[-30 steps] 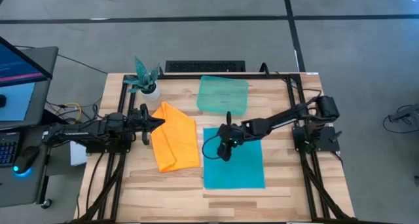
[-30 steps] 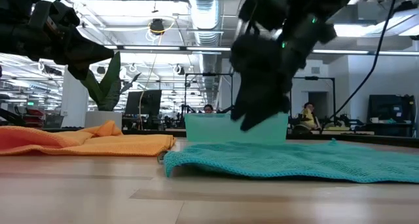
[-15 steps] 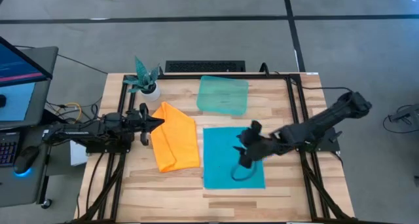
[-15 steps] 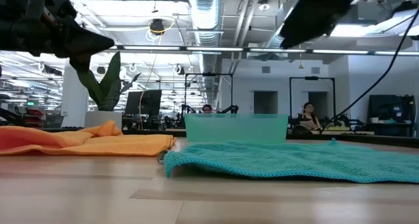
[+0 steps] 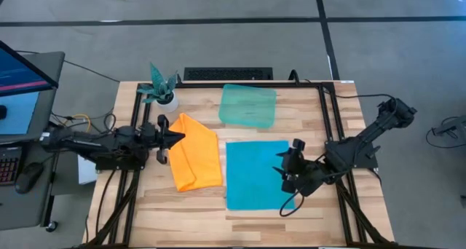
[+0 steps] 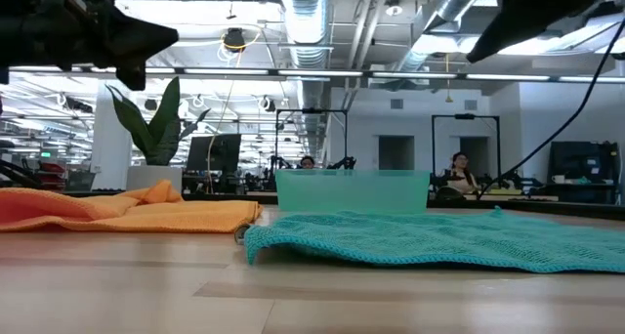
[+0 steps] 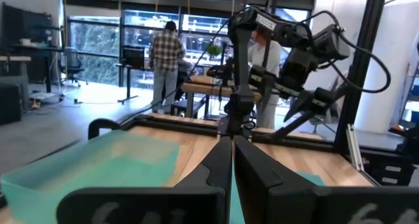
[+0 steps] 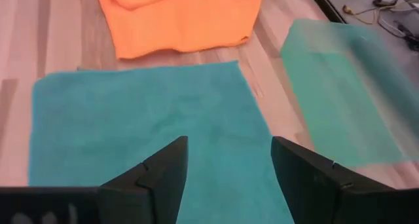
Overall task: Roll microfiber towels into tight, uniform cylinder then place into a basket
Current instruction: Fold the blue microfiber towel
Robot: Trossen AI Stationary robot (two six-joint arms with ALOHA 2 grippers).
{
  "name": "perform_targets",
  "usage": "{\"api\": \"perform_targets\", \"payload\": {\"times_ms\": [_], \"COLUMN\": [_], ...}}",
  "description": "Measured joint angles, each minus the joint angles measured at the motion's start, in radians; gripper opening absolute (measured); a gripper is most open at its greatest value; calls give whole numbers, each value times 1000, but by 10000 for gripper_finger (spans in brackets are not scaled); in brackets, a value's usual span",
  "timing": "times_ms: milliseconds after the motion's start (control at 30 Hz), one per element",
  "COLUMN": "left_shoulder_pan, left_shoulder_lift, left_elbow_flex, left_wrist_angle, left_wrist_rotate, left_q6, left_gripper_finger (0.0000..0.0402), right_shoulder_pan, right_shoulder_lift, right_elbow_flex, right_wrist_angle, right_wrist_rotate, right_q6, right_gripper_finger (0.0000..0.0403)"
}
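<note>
The turquoise towel (image 5: 256, 175) lies spread flat on the table's near right part, and shows in the right wrist view (image 8: 150, 119) too. The orange towel (image 5: 195, 151) lies loosely folded to its left. The teal-green basket (image 5: 248, 105) stands on the table beyond them. My right gripper (image 5: 285, 172) hangs open above the turquoise towel's right edge; nothing is between its fingers (image 8: 229, 162). My left gripper (image 5: 177, 137) is shut and held up in the air (image 6: 161, 39) at the orange towel's left edge, clear of it.
A small white pot with a teal plant (image 5: 162, 89) stands at the far left corner. A dark bar (image 5: 227, 73) lies along the far edge. Black frame rails (image 5: 329, 118) run along both sides. Bare wood lies near the front edge (image 5: 189, 209).
My right gripper has risen from low over the turquoise towel's left part, swung toward the table's right edge, and turned about; it stays open. The towel lies as before. My left gripper has stayed about level and risen a little.
</note>
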Motion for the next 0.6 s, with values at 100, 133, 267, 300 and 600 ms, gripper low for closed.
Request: {"api": "perform_targets", "payload": {"times_ms": [100,133,267,300,600], "left_shoulder_pan": [-4,-6,-20,-26,-106], "left_shoulder_lift": [144,195,395,442,792], "left_elbow_flex": [12,23,106,134,375], "left_wrist_angle": [106,133,178,178,134], "left_wrist_rotate": [0,0,0,2,28], "left_q6": [0,0,16,26,185], "left_gripper_finger": [7,7,7,7,7], "right_shoulder_pan": [0,0,12,16,42], "right_shoulder_lift": [0,0,0,0,-7], "right_elbow_flex": [0,0,-2,-6,-91], "right_wrist_angle": [-23,-34,-88,-91,-115], "right_wrist_rotate": [-1,-1,0,1,56], "right_q6": [26,38,90,97,135], "right_gripper_finger": [244,244,244,244,244]}}
